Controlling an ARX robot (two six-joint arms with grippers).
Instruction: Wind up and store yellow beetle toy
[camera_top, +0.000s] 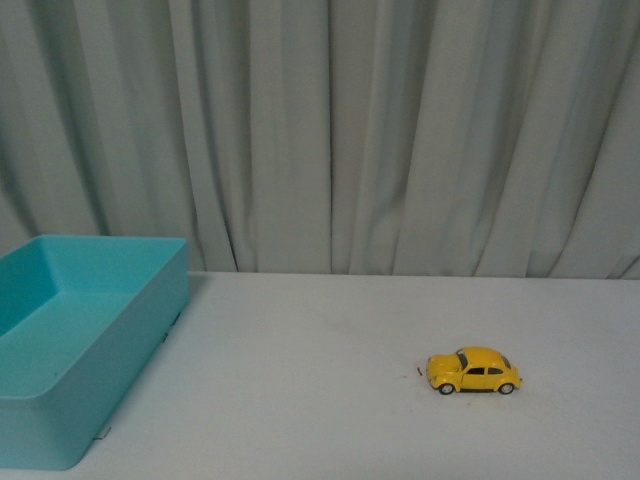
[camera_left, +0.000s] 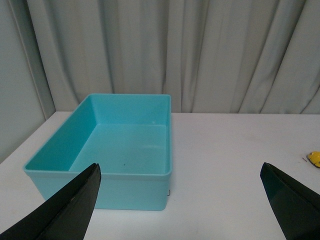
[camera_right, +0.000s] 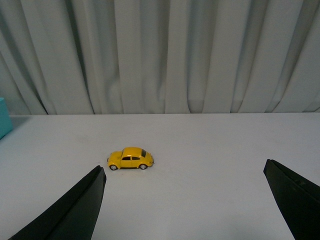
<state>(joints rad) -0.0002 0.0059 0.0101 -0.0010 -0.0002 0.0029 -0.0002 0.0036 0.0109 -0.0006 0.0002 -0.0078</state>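
From my station I saw a pale grey-green curtain (camera_top: 330, 130) hanging in deep vertical folds across the whole back, meeting the far edge of a plain white table (camera_top: 300, 420). The light was soft and even, casting only faint shadows.

All views face curtain (camera_top: 400, 120), share yellow beetle toy (camera_top: 473, 371).

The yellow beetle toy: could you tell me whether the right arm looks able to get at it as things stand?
Probably yes. The yellow beetle toy stands on the table ahead of the open right tool, with nothing between them.
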